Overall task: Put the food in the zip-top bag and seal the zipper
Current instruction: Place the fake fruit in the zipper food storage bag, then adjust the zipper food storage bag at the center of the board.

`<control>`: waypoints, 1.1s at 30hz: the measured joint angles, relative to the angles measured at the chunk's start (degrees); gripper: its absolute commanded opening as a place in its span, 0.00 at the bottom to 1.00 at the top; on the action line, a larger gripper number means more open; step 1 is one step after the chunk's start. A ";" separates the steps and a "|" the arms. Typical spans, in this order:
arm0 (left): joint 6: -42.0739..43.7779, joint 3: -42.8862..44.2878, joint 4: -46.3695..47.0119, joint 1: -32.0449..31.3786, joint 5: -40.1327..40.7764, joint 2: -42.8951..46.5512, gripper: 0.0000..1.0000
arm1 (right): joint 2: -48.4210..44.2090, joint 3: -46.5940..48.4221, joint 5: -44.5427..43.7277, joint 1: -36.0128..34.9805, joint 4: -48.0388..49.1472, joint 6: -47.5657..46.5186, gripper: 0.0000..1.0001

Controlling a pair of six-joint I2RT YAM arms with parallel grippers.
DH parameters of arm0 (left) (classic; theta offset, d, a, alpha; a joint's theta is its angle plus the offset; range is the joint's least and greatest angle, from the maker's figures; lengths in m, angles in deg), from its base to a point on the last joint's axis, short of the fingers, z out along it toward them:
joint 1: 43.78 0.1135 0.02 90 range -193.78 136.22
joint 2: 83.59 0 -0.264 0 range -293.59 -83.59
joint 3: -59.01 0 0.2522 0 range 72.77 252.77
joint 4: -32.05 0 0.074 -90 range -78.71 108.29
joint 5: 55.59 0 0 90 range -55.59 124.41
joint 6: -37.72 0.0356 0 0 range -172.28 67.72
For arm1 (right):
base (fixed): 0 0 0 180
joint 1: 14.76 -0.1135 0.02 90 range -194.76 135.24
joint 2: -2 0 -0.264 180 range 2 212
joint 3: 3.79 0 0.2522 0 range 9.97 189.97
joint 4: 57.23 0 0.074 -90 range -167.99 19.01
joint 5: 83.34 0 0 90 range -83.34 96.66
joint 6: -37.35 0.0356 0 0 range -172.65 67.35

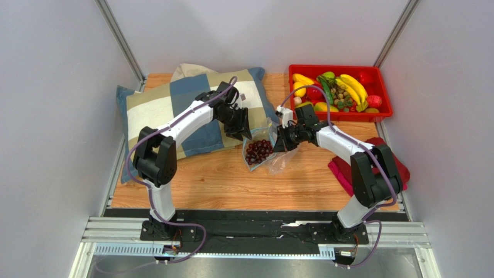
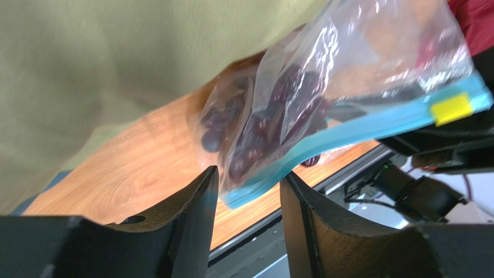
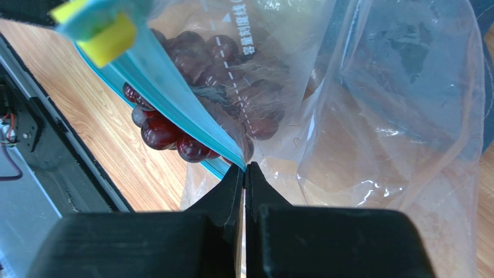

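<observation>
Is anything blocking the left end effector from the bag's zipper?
Nothing visible. The zipper has one end lying inside the open left end effector; the right end effector pinches the zip-top bag at its edge.

Clear bag [image 3: 394, 116], teal zipper [image 3: 174, 92], dark purple grapes [image 3: 162, 133], blue-and-cream checked pillow [image 1: 151, 104], red tray [image 1: 336, 68]

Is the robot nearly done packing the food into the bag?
Yes. Done: the grapes lie inside the bag. In hand: the right gripper is pinched shut on the bag at its blue zipper, and the left gripper is open around the zipper's other end. Left: sealing the bag.
</observation>
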 measured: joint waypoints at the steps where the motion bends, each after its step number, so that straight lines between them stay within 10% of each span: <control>1: 0.50 -0.35 -0.37 0.00 0.35 0.63 0.54 | -0.07 0.00 0.20 0.00 0.00 0.24 0.00; 12: 4.61 -4.22 -0.92 -0.57 4.42 2.51 0.51 | -0.26 1.40 3.13 0.83 -0.31 3.52 0.00; 15: 5.18 -5.31 -0.66 -1.22 5.38 2.51 0.40 | -0.26 1.49 3.82 1.11 -0.37 4.09 0.00; 19: 6.14 -5.86 -0.35 -1.95 6.01 2.54 0.00 | -0.26 1.97 4.85 1.57 -0.83 4.74 0.00; 33: 16.92 13.97 -14.58 -1.51 2.14 14.99 0.00 | -18.18 13.20 13.57 7.32 -15.19 6.01 0.00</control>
